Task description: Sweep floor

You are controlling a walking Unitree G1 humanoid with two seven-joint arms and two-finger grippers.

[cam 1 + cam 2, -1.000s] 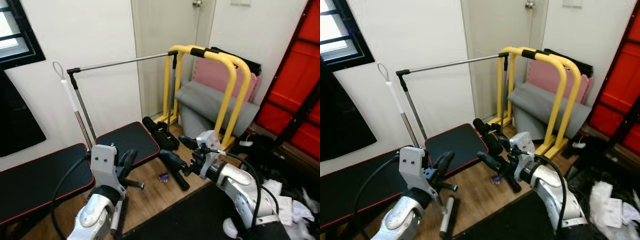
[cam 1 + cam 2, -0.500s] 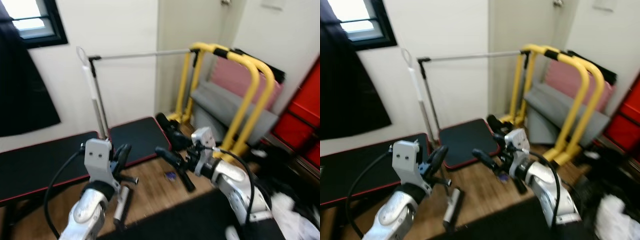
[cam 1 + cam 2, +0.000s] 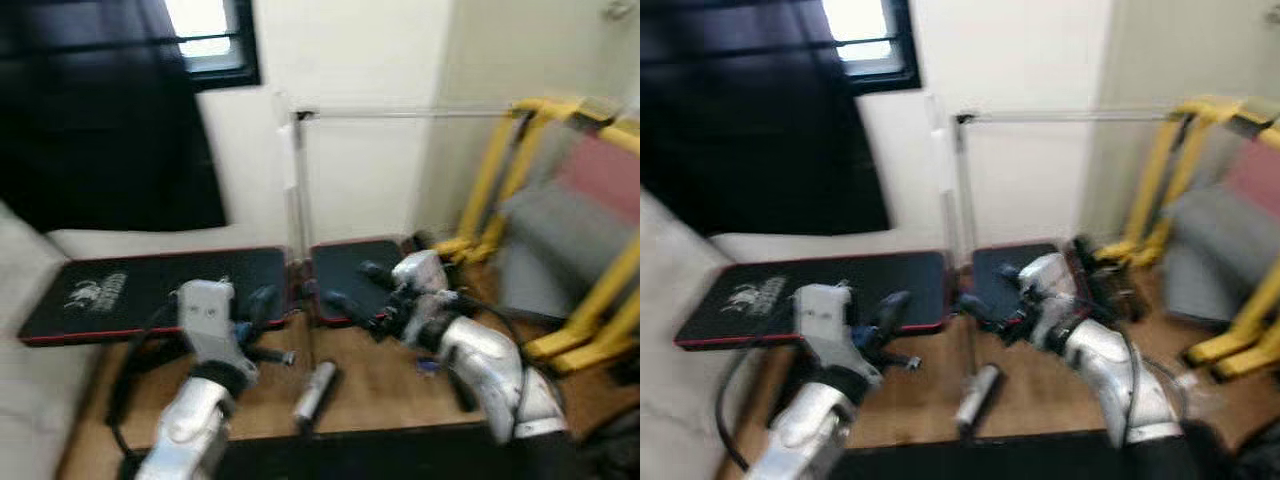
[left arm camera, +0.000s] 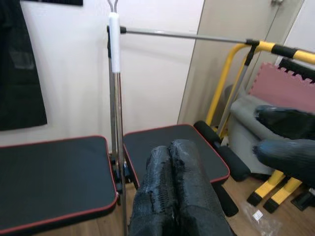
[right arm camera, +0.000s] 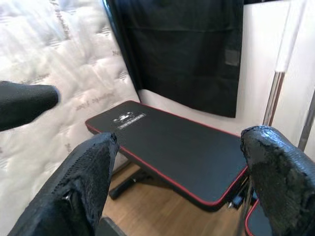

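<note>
A broom with a white handle [image 3: 295, 165] leans upright against the white wall behind the bench; it also shows in the left wrist view as the white handle [image 4: 114, 44]. Its lower end is on the floor in front of the bench pads. My left gripper [image 3: 262, 300] is held low over the wooden floor, short of the bench, its fingers [image 4: 170, 162] pressed together with nothing between them. My right gripper [image 3: 356, 287] hovers near the smaller pad, its fingers [image 5: 93, 162] spread wide and empty. The head views are blurred.
A black bench with red trim, long pad [image 3: 160, 290] and short pad [image 3: 355, 262], stands along the wall. The broom's silver head rests on the floor. Yellow frame [image 3: 500, 170], grey mat [image 3: 560, 235], white mattress [image 5: 44, 64] at left, black mat [image 3: 380, 455] in front.
The whole picture has swung to the left, bringing the window, black curtain and mattress into view; the camera turned. Both arms keep their poses before me.
</note>
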